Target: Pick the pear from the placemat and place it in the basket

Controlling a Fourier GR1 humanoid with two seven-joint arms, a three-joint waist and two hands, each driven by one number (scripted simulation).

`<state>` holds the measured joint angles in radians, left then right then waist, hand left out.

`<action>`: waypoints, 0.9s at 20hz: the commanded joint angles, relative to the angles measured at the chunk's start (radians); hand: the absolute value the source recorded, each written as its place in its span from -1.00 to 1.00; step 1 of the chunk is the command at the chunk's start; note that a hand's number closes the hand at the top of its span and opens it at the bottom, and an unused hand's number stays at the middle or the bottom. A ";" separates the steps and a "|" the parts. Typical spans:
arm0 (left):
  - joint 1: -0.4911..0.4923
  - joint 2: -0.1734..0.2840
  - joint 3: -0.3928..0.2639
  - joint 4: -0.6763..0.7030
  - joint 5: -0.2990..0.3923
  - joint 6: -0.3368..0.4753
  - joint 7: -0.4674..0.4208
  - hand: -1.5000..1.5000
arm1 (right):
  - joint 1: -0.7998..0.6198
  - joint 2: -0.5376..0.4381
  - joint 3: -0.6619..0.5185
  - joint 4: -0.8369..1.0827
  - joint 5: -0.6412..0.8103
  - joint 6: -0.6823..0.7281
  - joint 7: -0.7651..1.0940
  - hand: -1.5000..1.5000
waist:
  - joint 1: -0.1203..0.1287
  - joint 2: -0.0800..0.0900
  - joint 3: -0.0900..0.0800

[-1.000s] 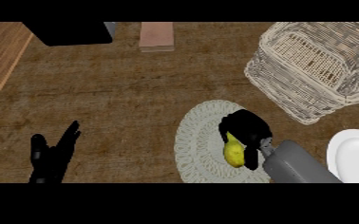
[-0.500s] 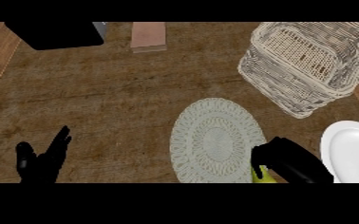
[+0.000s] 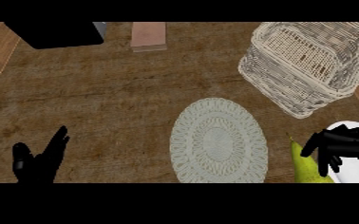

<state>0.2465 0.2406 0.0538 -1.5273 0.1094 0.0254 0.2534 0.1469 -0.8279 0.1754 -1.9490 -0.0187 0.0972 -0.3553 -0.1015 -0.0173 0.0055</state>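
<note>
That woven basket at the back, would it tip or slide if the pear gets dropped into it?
The basket looks open-weave wicker, so it is probably light and might slide if nudged. Its wide, boxy shape suggests tipping is unlikely. The pear, in the right hand, looks small beside it, so a gentle drop should hardly move it.

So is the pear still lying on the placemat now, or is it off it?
Off it. The pear is to the right of the round placemat, with the right hand curled round it.

The counter holds one pear [image 3: 306, 165], one basket [image 3: 303, 66], one placemat [image 3: 219, 141], one plate [image 3: 348, 176], and one pink block [image 3: 148, 35].
</note>
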 commanded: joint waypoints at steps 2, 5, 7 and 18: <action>-0.001 0.003 -0.012 0.034 -0.007 -0.016 0.014 0.00 | 0.042 -0.129 -0.326 -0.073 -0.316 0.083 0.101 1.00 | 0.024 0.006 -0.009; -0.026 -0.034 -0.059 0.069 -0.043 -0.008 -0.009 0.00 | -0.029 -0.190 -0.480 0.032 -0.462 0.134 0.184 1.00 | 0.061 0.014 -0.008; -0.036 -0.035 -0.048 0.077 -0.034 -0.006 0.000 0.00 | -0.036 -0.248 -0.586 0.079 -0.581 0.206 0.217 1.00 | 0.060 0.012 -0.008; -0.146 -0.056 -0.071 0.133 -0.066 -0.023 0.017 0.00 | -0.354 -0.338 -0.459 0.418 -0.511 0.252 0.337 1.00 | 0.128 0.024 -0.006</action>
<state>0.1182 0.2033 -0.0067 -1.4516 0.0540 0.0016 0.2491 -0.1082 -1.1742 -0.3553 -1.6352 -0.6034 0.3456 -0.0009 0.0143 -0.0015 0.0054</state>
